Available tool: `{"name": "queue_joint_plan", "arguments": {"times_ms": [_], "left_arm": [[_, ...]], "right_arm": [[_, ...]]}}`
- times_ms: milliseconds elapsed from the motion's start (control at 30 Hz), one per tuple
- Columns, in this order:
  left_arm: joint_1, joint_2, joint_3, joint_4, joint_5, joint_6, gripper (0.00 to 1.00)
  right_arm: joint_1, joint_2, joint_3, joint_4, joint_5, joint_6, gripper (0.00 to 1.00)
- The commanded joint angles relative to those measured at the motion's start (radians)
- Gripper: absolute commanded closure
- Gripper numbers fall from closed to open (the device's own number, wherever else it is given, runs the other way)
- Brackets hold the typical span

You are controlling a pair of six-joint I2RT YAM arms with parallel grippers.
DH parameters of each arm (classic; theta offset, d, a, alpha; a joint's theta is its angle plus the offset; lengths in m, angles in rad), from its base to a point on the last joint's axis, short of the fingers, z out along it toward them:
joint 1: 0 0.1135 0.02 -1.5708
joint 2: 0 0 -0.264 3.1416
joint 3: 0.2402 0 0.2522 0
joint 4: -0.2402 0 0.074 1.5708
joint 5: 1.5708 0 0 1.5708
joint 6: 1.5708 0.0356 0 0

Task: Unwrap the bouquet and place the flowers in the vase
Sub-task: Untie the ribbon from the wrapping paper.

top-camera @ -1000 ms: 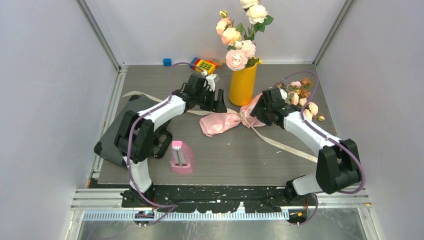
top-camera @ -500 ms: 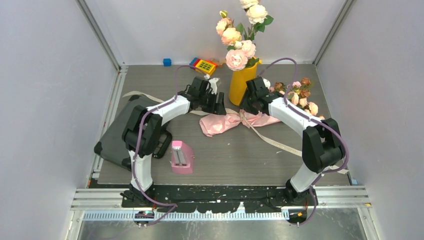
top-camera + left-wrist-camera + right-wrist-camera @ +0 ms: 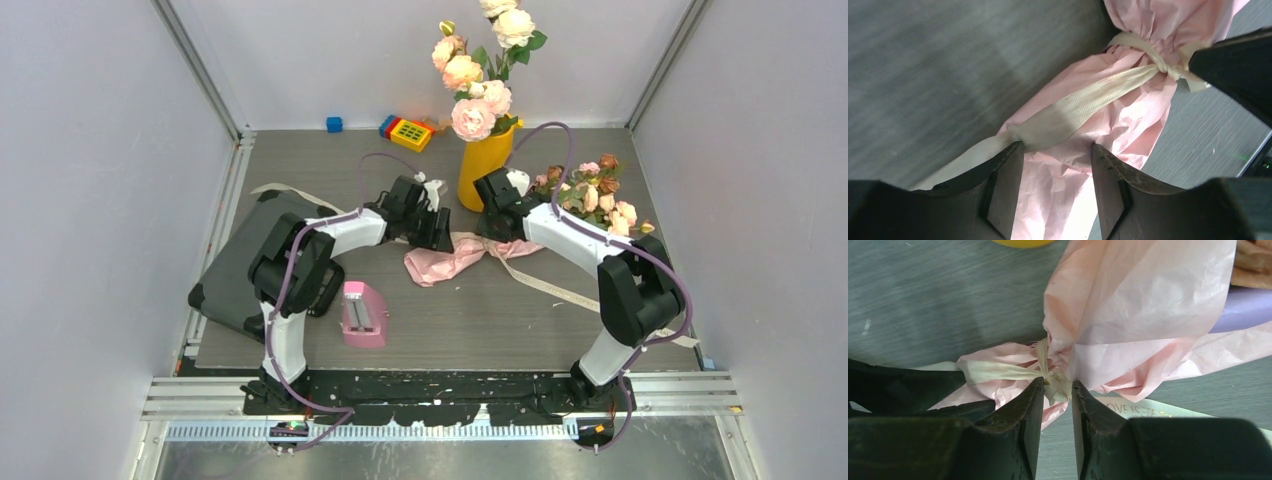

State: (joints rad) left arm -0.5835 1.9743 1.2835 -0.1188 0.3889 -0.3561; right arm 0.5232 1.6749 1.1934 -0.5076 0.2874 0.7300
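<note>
Grey mat (image 3: 480,330) between plain pale walls is carrying everything. The bouquet (image 3: 440,262) is lying flat mid-mat, just near of the yellow vase (image 3: 484,172), its flowers (image 3: 598,195) fanning out to the far right. Left gripper (image 3: 1055,147) is sitting roughly half open, straddling the pink paper and beige ribbon (image 3: 1088,100), clamping nothing. Right gripper (image 3: 1058,381) is hugging the ribbon's knot (image 3: 1054,386) with a narrow gap; can't tell if it's actually pinching.
</note>
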Motion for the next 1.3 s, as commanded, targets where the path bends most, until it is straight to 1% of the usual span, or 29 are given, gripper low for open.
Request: {"name": "queue_joint_plan", "arguments": {"times_ms": [0,100,200,367,500,600,700,833,967,1000,1167,1267], "left_arm": [[-0.041,-0.072,-0.075,0.052,0.012,-0.05,0.47],[-0.074,-0.123,-0.138,0.108,0.015,-0.099,0.48],[-0.097,-0.167,-0.194,0.176,0.041,-0.16,0.48],[-0.132,-0.215,-0.286,0.276,0.09,-0.268,0.48],[-0.161,-0.254,-0.315,0.301,0.102,-0.304,0.48],[-0.164,-0.3,-0.304,0.273,0.101,-0.301,0.44],[-0.164,-0.346,-0.261,0.199,0.09,-0.265,0.4],[-0.165,-0.384,-0.218,0.144,0.087,-0.236,0.37],[-0.165,-0.357,-0.173,0.123,0.077,-0.198,0.35],[-0.165,-0.345,-0.156,0.092,0.075,-0.187,0.35],[-0.18,-0.302,-0.105,0.096,0.069,-0.179,0.35],[-0.208,-0.278,-0.08,0.096,0.052,-0.171,0.41]], "right_arm": [[0.011,-0.061,-0.055,-0.015,0.078,0.005,0.69],[0.013,-0.093,-0.104,-0.029,0.087,0.027,0.75],[0.015,-0.153,-0.166,-0.046,0.109,0.051,0.77],[0.017,-0.256,-0.258,-0.087,0.126,0.1,0.76],[0.018,-0.35,-0.321,-0.108,0.124,0.151,0.74],[0.018,-0.382,-0.351,-0.131,0.137,0.176,0.73],[0.018,-0.397,-0.373,-0.167,0.158,0.201,0.73],[0.018,-0.403,-0.404,-0.168,0.158,0.22,0.73],[0.018,-0.428,-0.415,-0.167,0.153,0.23,0.72],[0.018,-0.45,-0.415,-0.165,0.151,0.229,0.71],[0.018,-0.543,-0.406,-0.14,0.132,0.174,0.6],[0.017,-0.573,-0.387,-0.11,0.073,0.117,0.59]]}}
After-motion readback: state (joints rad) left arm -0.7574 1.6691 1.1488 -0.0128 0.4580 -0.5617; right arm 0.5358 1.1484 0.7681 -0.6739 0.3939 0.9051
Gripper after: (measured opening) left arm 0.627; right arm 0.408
